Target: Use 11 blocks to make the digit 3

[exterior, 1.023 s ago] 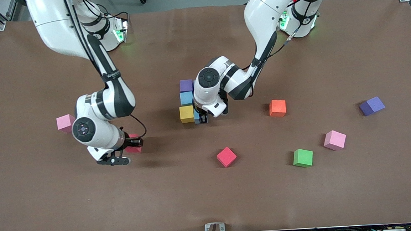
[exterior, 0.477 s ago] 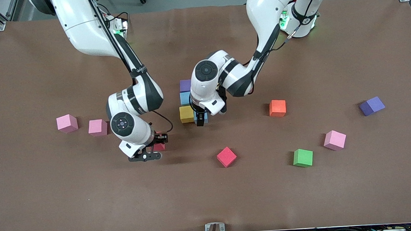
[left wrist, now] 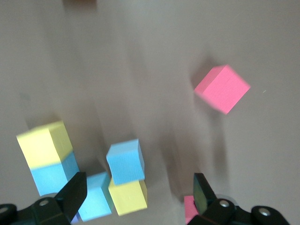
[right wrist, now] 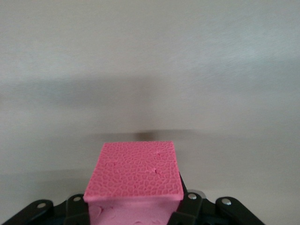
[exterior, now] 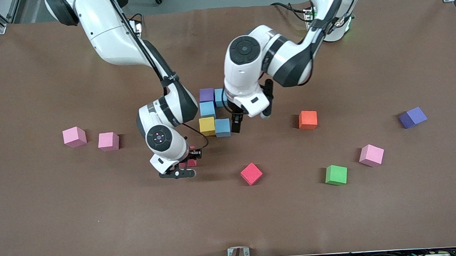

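The blocks form a cluster mid-table: purple, light blue, light blue, yellow and light blue. The left wrist view adds a second yellow block at the row's end, hidden under the left arm in the front view. My left gripper hangs open and empty high above the table, beside the last light blue block. My right gripper is shut on a red block, over the table near the cluster. The digit 3 shows only as this partial figure.
Loose blocks lie about: red, orange, green, pink and purple toward the left arm's end. Two pink ones lie toward the right arm's end.
My left gripper opened, left the light blue block beside the yellow one and lifted away. My right arm carried the red block toward the cluster.
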`<state>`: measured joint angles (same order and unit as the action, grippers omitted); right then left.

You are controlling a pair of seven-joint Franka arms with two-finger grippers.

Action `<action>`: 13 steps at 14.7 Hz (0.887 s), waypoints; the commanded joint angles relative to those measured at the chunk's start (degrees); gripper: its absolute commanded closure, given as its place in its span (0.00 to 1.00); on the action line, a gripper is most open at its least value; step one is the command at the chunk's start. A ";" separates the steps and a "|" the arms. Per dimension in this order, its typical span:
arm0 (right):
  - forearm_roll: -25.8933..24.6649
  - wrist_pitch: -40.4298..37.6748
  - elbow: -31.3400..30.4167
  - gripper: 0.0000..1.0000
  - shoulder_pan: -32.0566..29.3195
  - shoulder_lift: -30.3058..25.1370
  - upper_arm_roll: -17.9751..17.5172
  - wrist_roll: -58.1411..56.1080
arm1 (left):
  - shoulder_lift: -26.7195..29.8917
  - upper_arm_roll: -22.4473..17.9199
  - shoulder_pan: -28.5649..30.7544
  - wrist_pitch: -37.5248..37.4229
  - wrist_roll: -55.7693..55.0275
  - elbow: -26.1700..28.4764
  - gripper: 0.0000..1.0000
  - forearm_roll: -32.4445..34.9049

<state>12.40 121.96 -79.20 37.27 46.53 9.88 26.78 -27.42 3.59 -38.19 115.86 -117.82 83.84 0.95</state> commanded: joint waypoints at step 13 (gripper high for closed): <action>0.87 -3.84 6.51 0.79 1.66 4.80 -3.12 7.14 | 2.37 0.36 20.96 -2.92 59.34 9.31 0.00 4.32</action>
<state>12.41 119.02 -73.91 38.54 50.63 6.64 33.35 -25.99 3.39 -16.67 113.12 -65.06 90.21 3.40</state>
